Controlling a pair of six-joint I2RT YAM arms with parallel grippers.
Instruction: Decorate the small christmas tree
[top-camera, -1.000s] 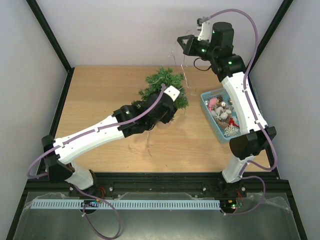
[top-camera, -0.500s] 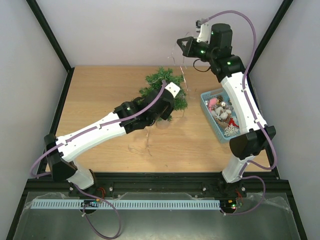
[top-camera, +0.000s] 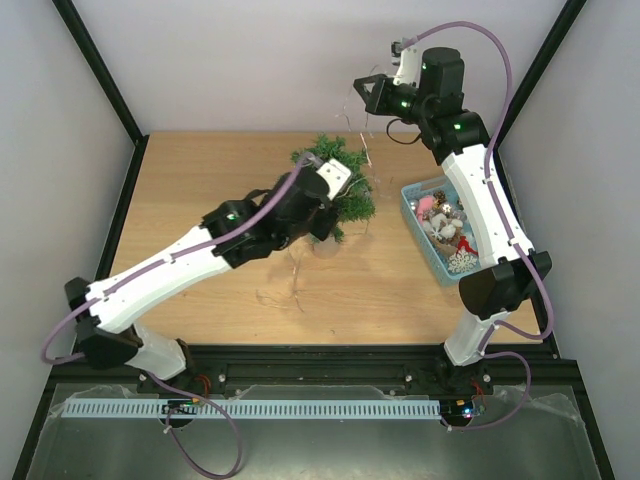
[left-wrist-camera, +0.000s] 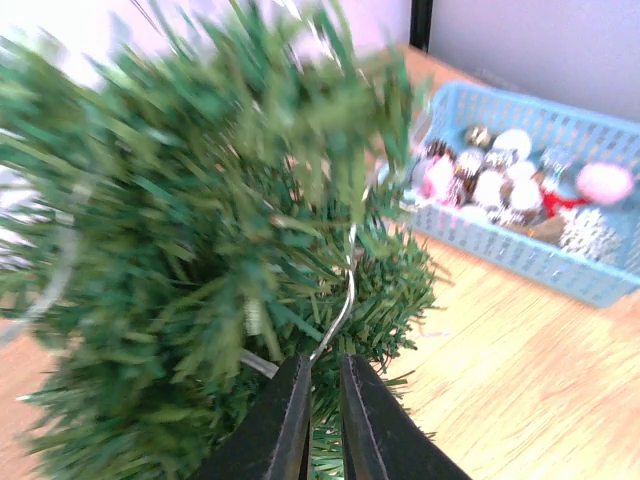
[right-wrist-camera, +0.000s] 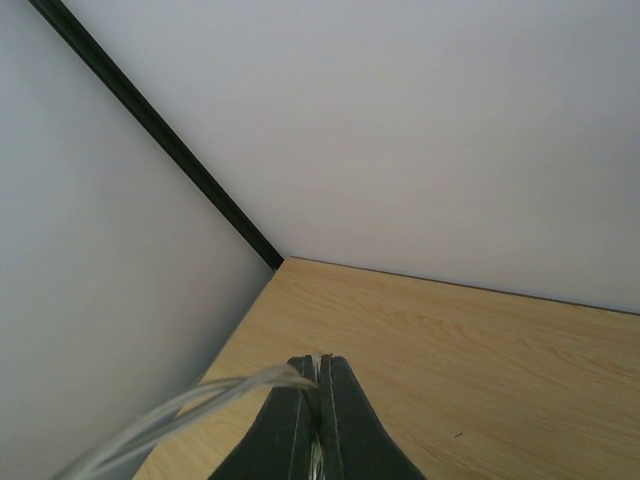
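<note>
**While One Gripper Holds a Wire High, the Other Pinches It at the Tree**

Where the wooden table (top-camera: 200, 200) meets the back wall, the small christmas tree (top-camera: 325, 152) stands toward the back centre. Its dark-green branches spread just to the left of a light-blue plastic basket (top-camera: 415, 215) and do not touch it. The left arm reaches diagonally across the table to the tree's near side. In the left wrist view, the left gripper (left-wrist-camera: 323, 365) has its two dark fingers drawn almost together at the foot of the foliage. A thin silvery wire (left-wrist-camera: 345, 290) runs down out of the needles and into the narrow slot between their tips.

The right arm is raised above the table's far right corner, well over the tree. The right gripper (right-wrist-camera: 320, 365) has its fingers pressed together on the same kind of silvery strand, which trails off to the lower left in the right wrist view. From above, the wire shows as a faint line dropping from that gripper toward the treetop.

The basket sits at the table's right edge. It is filled with ornaments (left-wrist-camera: 490, 185), among them a pink ball (left-wrist-camera: 605, 182) and a white snowflake (left-wrist-camera: 590, 235).
</note>
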